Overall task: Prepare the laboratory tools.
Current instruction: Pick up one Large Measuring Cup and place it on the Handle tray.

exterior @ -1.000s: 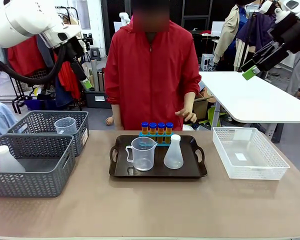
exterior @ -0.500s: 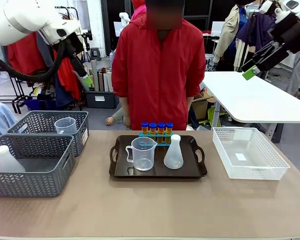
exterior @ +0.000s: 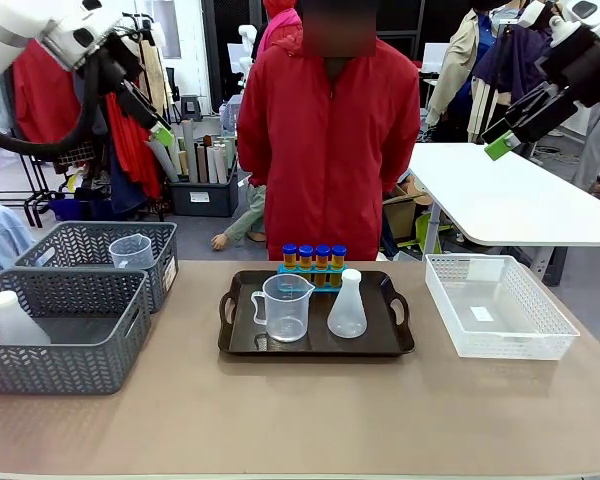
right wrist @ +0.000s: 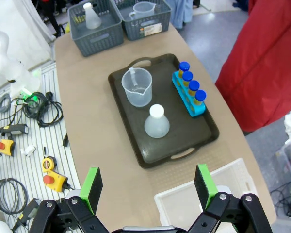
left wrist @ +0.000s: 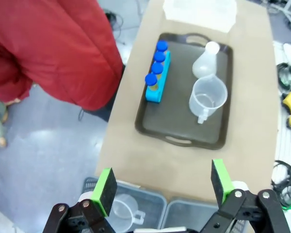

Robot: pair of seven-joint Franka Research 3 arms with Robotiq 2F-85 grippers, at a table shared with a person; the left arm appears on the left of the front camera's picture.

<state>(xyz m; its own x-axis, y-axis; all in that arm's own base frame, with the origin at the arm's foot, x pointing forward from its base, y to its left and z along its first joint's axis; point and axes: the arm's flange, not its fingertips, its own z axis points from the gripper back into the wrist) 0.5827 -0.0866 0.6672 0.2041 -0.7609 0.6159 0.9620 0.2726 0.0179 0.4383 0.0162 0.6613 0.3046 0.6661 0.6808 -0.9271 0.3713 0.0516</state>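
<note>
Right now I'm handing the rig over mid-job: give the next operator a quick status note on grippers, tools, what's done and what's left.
Left gripper: open, empty, high over the table's left end.
Right gripper: open, empty, high over the right end.
On the tray: beaker, flask, four tubes in a blue rack at the far edge.
White basket holds none of them.
Done: nothing gripped.
Left: all of the handling.

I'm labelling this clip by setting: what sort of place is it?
Probably a robot test space staged as a lab bench: a tray holding capped tubes, a flask and a beaker, with clothes racks behind.
</note>
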